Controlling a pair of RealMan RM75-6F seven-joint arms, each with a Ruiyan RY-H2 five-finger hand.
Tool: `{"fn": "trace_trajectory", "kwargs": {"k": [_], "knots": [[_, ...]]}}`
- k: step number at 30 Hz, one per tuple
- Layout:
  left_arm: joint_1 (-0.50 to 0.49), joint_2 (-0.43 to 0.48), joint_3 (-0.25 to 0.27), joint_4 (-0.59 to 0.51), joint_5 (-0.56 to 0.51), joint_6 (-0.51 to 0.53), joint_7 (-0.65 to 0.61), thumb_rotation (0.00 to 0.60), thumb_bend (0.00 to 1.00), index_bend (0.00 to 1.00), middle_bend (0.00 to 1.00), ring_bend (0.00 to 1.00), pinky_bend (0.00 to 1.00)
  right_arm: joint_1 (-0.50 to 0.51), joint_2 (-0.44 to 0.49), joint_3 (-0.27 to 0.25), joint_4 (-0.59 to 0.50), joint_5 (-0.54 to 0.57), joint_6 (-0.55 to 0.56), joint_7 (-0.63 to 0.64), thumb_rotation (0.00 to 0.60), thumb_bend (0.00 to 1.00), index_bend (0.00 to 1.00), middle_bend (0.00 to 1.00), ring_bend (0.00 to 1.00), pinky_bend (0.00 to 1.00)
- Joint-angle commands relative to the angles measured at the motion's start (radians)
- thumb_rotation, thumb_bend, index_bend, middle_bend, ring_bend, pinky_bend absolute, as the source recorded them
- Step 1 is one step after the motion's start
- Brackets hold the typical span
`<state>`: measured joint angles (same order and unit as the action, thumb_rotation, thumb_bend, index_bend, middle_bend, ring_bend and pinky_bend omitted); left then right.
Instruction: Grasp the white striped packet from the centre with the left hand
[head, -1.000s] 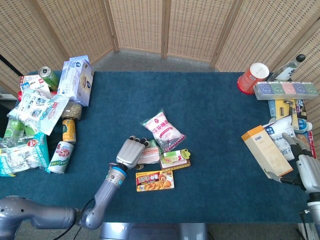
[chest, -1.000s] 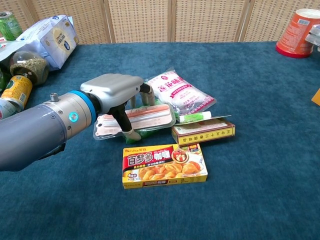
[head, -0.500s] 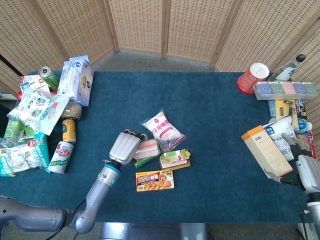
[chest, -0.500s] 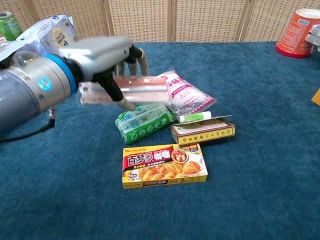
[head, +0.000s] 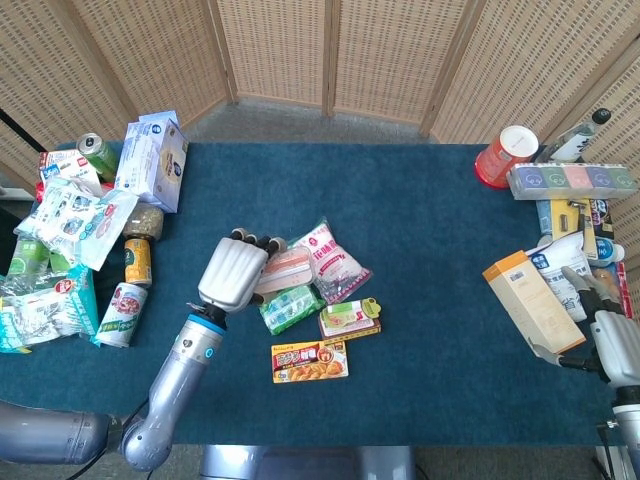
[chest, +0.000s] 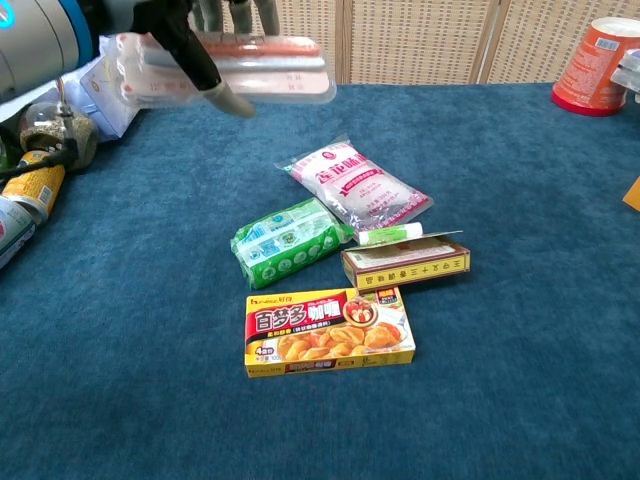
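My left hand (head: 232, 273) (chest: 185, 30) grips the white striped packet (chest: 255, 72) (head: 283, 270), a flat clear-edged pack with red stripes, and holds it high above the middle of the blue table. In the chest view the packet hangs at the top left, level, with the thumb under it. Below where it is held lie a green packet (chest: 290, 241) (head: 291, 307), a pink-and-white bag (chest: 358, 188) (head: 335, 262), a brown box (chest: 406, 265) and a yellow curry box (chest: 329, 330) (head: 310, 361). My right hand (head: 612, 340) hovers at the right table edge, fingers holding nothing that I can see.
Cans, bags and a pale blue box (head: 152, 160) crowd the left edge. On the right stand an orange cup (head: 505, 155), a yellow carton (head: 532, 300) and other packs. Wicker screens close off the back.
The left hand has lifted the striped packet off the pile and raised it up and leftward. The green packet beneath it is now uncovered. The right hand has not moved.
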<state>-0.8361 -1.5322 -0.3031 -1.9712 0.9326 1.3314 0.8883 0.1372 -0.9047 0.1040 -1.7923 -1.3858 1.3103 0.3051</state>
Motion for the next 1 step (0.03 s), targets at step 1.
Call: {"fn": "trace_trajectory", "kwargs": {"k": [1], "knots": [[-0.006, 0.008, -0.005, -0.011, -0.006, 0.009, 0.008, 0.6, 0.0, 0.59, 0.55, 0.55, 0.38, 0.0, 0.0, -0.001, 0.0, 0.0, 0.0, -0.001, 0.6, 0.0, 0.0, 0.0, 0.0, 0.0]]}}
